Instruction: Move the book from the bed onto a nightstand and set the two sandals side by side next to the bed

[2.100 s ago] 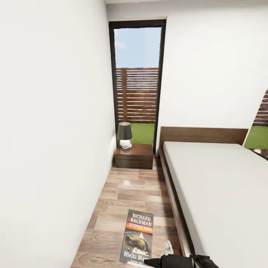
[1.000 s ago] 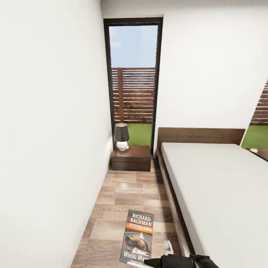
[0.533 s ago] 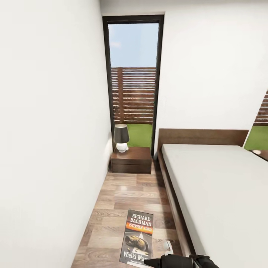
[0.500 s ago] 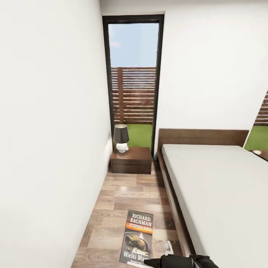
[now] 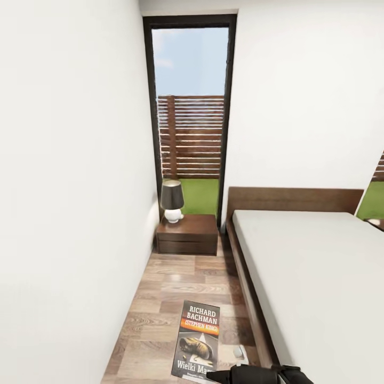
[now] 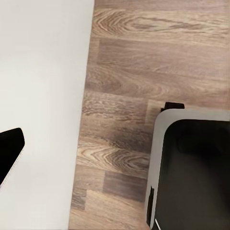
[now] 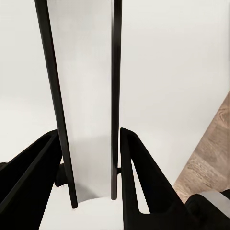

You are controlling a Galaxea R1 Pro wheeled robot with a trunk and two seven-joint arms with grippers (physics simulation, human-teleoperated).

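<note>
Right gripper clamped on the book, forearm low.

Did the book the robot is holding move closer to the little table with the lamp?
Yes. The book, carried in the right gripper, travels with the robot, and the nightstand ahead appears slightly larger and lower than before, so the gap shrank.

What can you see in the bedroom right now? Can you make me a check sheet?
Surface: wood-plank floor running between the wall and the bed.
Job's things: book held off the floor; nightstand ahead, beside the bed's headboard.
Clutter: table lamp standing on the nightstand.
Grippers: right end effector shut on the book; left end effector shows one dark fingertip, open or shut cannot be told.
Cables: nothing seen.
Surroundings: white wall close by; tall window showing fence and grass.
</note>
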